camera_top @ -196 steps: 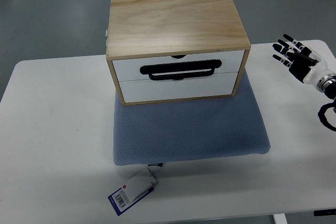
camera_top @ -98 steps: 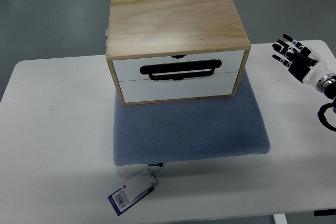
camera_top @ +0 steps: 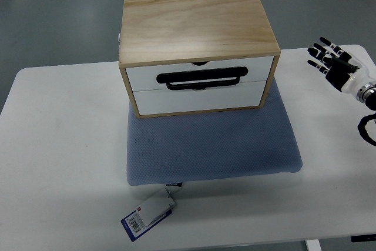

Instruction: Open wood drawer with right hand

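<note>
A light wood drawer box (camera_top: 197,24) stands on a blue-grey mat (camera_top: 211,142) at the middle of the white table (camera_top: 59,145). Its white front holds two drawers, both shut, with a black handle (camera_top: 201,79) across the seam between them. My right hand (camera_top: 329,60) hovers at the table's right edge, well to the right of the box and apart from it. Its black fingers (camera_top: 321,44) are spread and hold nothing. The left arm does not show.
A blue and white tag (camera_top: 147,216) lies on the table near the mat's front left corner. A black cable loop (camera_top: 365,129) hangs at the right edge below my wrist. Grey floor lies beyond the table.
My right hand has shifted slightly to the right. The drawer box has not moved and stays shut.
</note>
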